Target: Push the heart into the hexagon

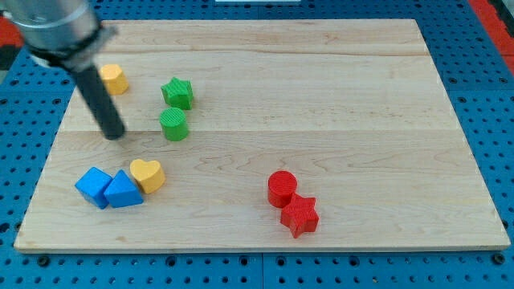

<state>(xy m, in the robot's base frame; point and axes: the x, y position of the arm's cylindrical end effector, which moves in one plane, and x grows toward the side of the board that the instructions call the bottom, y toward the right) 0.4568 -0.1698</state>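
The yellow heart point(148, 173) lies in the lower left of the frame, flat on the wooden board point(337, 104), touching the blue triangle point(122, 191) at its left. Just left of that triangle, and touching it, sits a blue cube point(94, 186) — the three make a tight cluster near the board's lower left corner.

The yellow hexagon point(114, 79) is in the upper left of the frame, well apart from the heart and partly hidden behind the dark rod. My tip point(117, 135) is moving over the board between the two yellow blocks, below the hexagon and above the cluster, touching no block. There are no jaws here, only the straight rod.

Right of my tip stands a green cylinder point(173, 124), near it but apart, with a green star point(177, 92) just above it. In the lower middle of the frame a red cylinder point(282, 188) touches a red star point(299, 214) at its lower right — both well apart from the heart. Around the board shows a blue pegboard surface point(474, 48).
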